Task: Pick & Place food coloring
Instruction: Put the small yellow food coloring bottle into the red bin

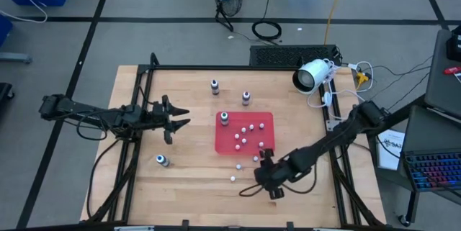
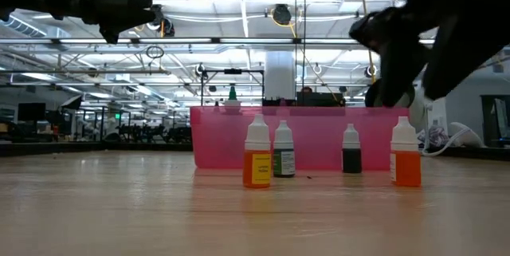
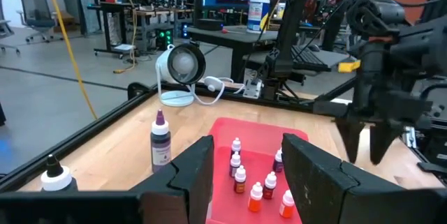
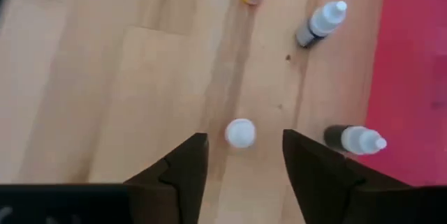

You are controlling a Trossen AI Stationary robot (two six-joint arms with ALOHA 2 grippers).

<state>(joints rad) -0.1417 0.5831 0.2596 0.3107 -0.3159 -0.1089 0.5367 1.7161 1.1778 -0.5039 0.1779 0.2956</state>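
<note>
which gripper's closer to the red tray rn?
Right. The right gripper hangs over the table just off the red tray's near-right corner, above loose bottles. The left gripper hovers farther out, off the tray's left side, jaws pointing toward it.

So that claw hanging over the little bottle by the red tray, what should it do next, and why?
Probably drop straight down and then close. The right claw stands open above the table, and a small bottle's white cap sits upright just ahead of the gap between its fingers, not yet gripped. The red tray lies close beside it. The left claw waits off to the tray's other side.
</note>
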